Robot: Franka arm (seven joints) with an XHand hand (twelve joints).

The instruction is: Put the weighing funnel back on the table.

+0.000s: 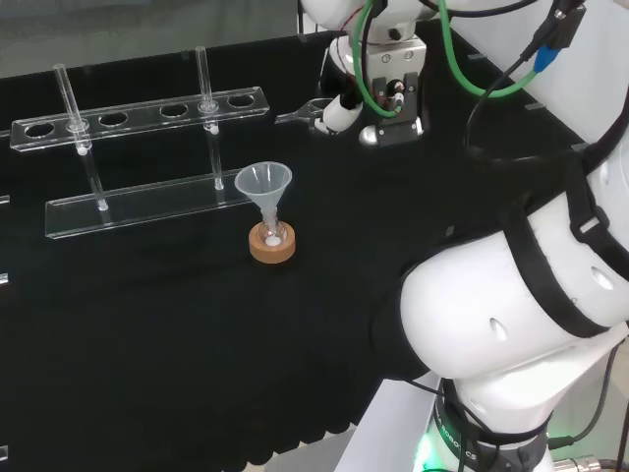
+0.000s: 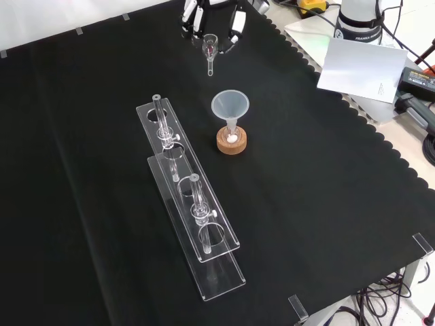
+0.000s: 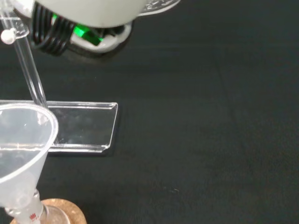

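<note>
Your hand is at the far end of the table in the front view. Its fingers curl in from both sides on the cup of the weighing funnel, so the hand is grasping that piece and has not let it go. In the front view the short stem points toward the near side. In the head view it juts out to the left of the hand, roughly level. The stem tip is well above the cloth. Just nearer in the front view, the funnel stands mouth up with its stem in a small flask on a cork ring. It is apart from the held piece. Left of it, the clear tube rack runs toward the near edge with two tubes upright in it. By my reading you are in the set-down step, and the piece is not yet resting free. The next move calls for lowering it onto the bare cloth under the hand until it lies there, then straightening the fingers and drawing the hand up and away. Keep the stem clear of the funnel's rim on the way down. The piece is rounded and light, so it may roll or follow a finger if you release it early.
</note>
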